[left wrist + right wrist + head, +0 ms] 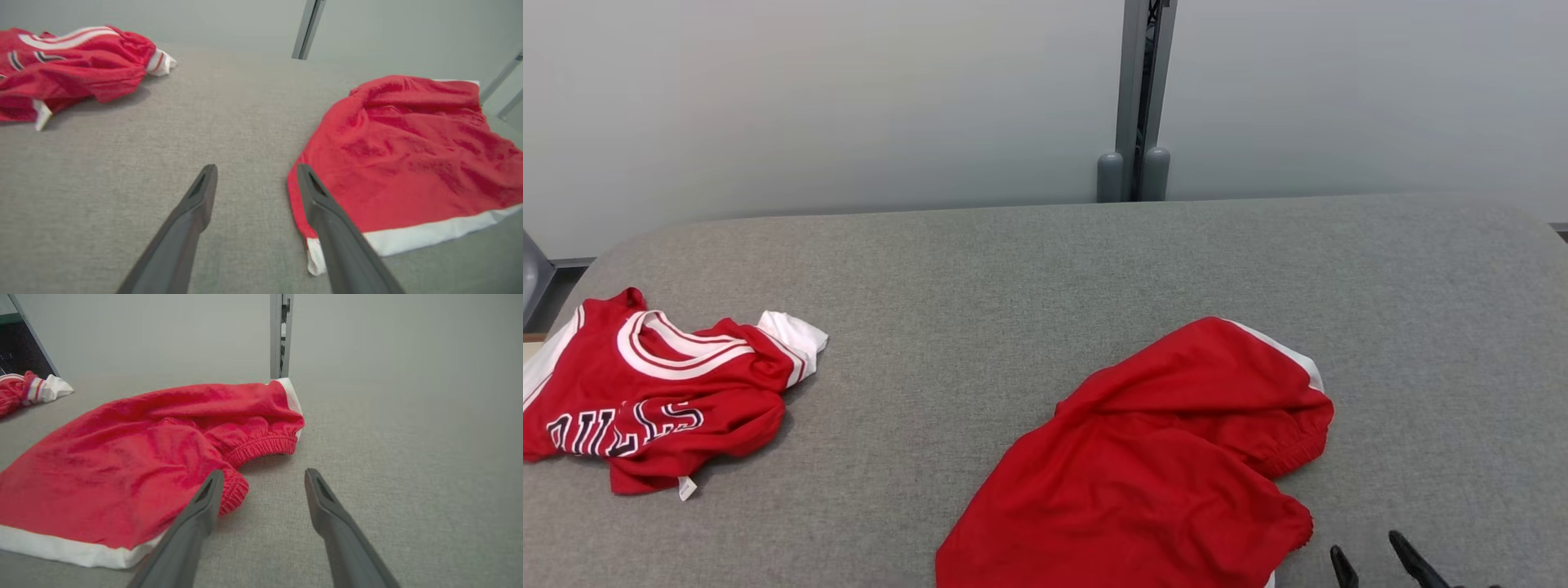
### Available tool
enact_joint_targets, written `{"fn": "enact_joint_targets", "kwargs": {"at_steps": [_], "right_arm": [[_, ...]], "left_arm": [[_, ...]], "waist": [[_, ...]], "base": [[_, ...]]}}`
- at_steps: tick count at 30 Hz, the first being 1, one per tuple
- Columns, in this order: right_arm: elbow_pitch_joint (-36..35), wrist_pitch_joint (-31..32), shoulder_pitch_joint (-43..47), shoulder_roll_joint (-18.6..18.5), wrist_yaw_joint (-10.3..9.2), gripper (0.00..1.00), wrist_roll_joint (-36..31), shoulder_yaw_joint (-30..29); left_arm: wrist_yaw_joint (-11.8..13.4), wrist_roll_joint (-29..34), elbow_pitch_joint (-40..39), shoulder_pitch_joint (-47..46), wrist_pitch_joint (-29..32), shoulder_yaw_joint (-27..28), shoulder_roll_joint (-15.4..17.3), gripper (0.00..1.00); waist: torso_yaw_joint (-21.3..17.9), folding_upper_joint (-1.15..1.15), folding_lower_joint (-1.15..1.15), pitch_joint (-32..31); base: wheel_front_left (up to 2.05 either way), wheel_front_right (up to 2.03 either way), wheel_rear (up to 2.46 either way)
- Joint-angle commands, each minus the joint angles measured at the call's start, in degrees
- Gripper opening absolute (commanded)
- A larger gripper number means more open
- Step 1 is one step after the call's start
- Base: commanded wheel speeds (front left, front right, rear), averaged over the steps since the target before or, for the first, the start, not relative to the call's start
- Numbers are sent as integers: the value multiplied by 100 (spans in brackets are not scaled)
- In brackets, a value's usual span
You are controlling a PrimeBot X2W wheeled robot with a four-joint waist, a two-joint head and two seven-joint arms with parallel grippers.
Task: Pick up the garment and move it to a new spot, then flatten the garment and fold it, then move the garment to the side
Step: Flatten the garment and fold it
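While the broad grey fabric-covered table [1029,269] carries both cloths, you have, by the look of it, none of the task done: no pick-up, no move, no flattening, no fold, no setting aside. Behind its far edge rises a plain pale grey wall [768,98], split by a grey metal post [1141,98] near the middle of that edge. The far corners are rounded, and the weave lies bare between the cloths.

Next in size is the plain red cloth [1152,465] with a white border and an elastic hem, spread loosely at the near edge, right of the middle. That is your piece. The other garment [654,400], a red jersey T-shirt with white short sleeves, red-striped white neck trim and black white-outlined lettering, lies crumpled at the left edge, a little nearer than the far left corner. It is well apart from the cloth and from both arms.

Your left gripper [256,171] hangs over the table just beside the cloth's near left corner, fingers spread wide and holding nothing. Your right gripper [264,475] sits at the cloth's right side by the elastic hem, equally wide and empty. Grasping the plain red cloth looks like your first job.
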Motion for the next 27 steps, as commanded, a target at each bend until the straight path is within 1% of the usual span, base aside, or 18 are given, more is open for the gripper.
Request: {"fn": "enact_joint_targets", "kwargs": {"at_steps": [1, 3, 5, 8, 15, 17, 21, 27], "right_arm": [[105, -33, -30, -153, -4, 100, 83, 89], [459, -33, -113, -429, -3, 100, 303, 525], [724, -33, -271, -649, -3, 100, 458, 904], [948, -33, -529, -831, -3, 100, 662, 1311], [1062, -33, -1089, -1008, -3, 100, 1111, 2078], [1071, -33, -1192, -1074, -3, 100, 1256, 2253], [1088, -33, -1371, -1124, -3, 100, 1547, 2510], [1092, -34, -1589, -1181, -3, 100, 1783, 2797]], "left_arm": [[-25, -42, 12, -97, 88, -133, 50, 100], [-19, -304, 121, -170, 414, -497, 149, 100], [-20, -587, 175, -205, 670, -703, 179, 100], [-22, -802, 248, -272, 975, -918, 270, 100], [-22, -1031, 306, -298, 1372, -1014, 294, 100], [-22, -1026, 304, -340, 1380, -1013, 329, 100], [-10, -1132, 349, -449, 1345, -977, 297, 100], [-13, -1240, 506, -600, 1329, -1053, 256, 100]], "waist": [[-4, 0, 0, 38], [-11, 0, 0, 97], [-31, 0, 0, 160], [-79, 0, 0, 256], [-161, 0, 0, 432], [-155, 0, 0, 474], [-136, 0, 0, 576], [-129, 0, 0, 687]], "base": [[0, 0, 0], [0, 0, 0], [0, 0, 0], [0, 0, 0], [0, 0, 0], [0, 0, 0], [0, 0, 0], [0, 0, 0]]}}
